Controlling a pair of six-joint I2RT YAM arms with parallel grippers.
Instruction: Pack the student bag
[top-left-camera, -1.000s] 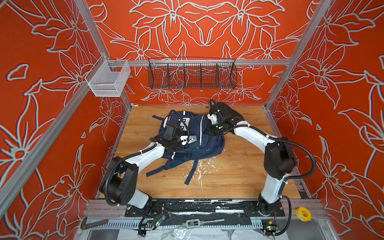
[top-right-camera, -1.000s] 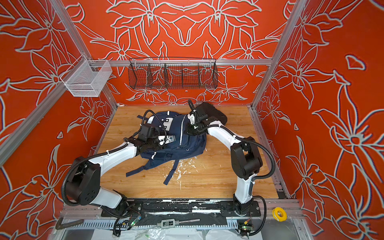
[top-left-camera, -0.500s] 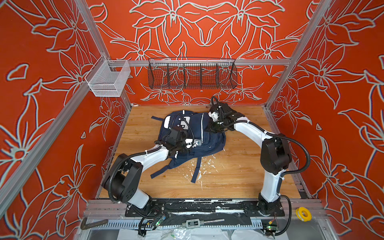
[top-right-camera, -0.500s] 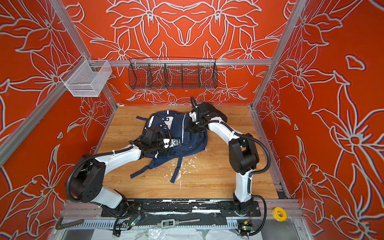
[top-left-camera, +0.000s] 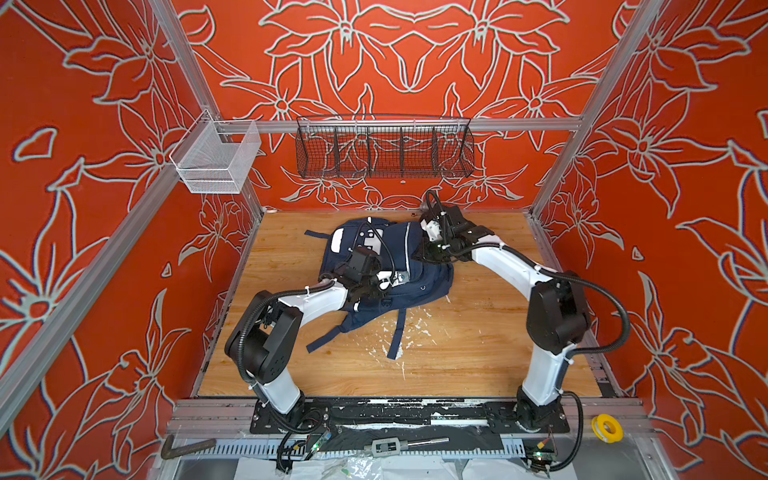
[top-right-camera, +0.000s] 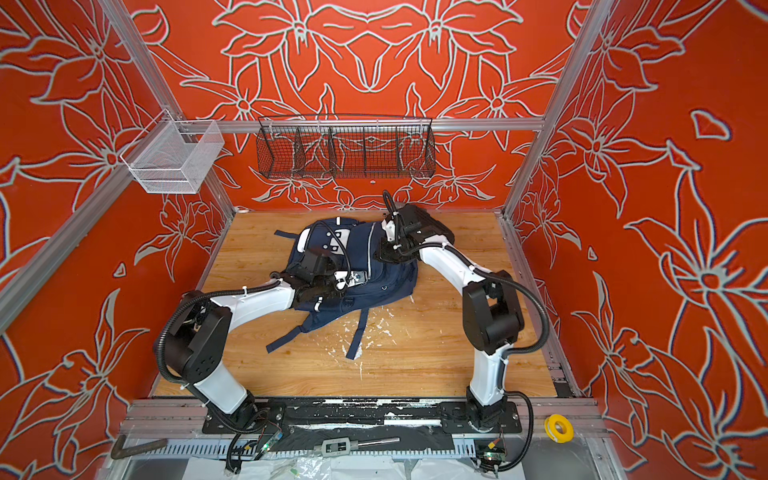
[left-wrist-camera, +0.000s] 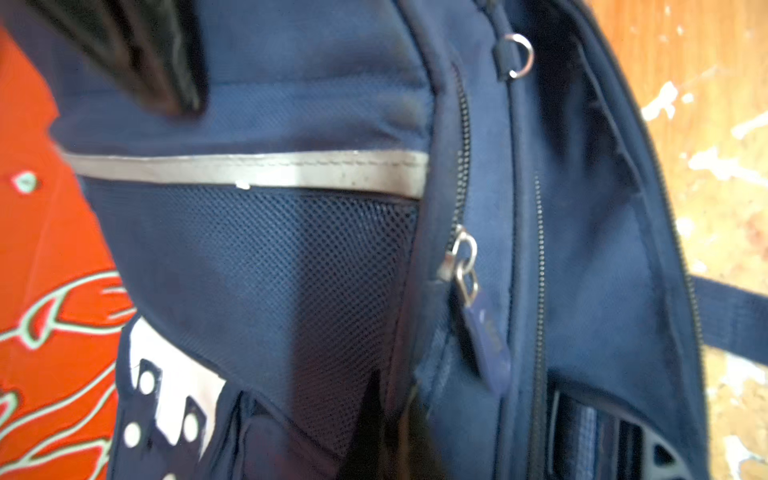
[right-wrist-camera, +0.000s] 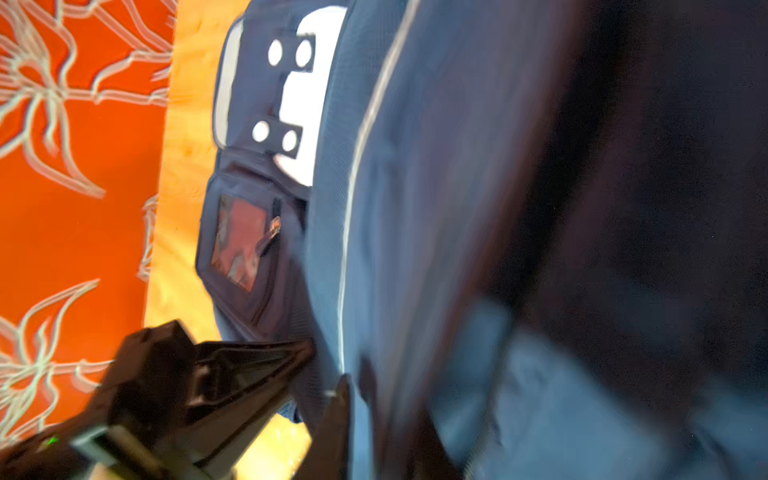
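Navy student bag (top-left-camera: 432, 282) lies flat on wood floor (top-left-camera: 478, 332) below black wire basket (top-left-camera: 384, 145), L gripper (top-left-camera: 386, 284) w/ fingers pressed together on bag's middle, R gripper (top-left-camera: 428, 253) at its basket-side corner, fingers blurred, can't tell.

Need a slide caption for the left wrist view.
Close-up of the student bag: reflective stripe edging a mesh pocket, zipper pull alongside, wooden table beyond.

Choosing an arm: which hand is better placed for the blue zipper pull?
Likely left: left hand sits on the student bag front, zipper pull close in its wrist view; right hand is at the far edge.
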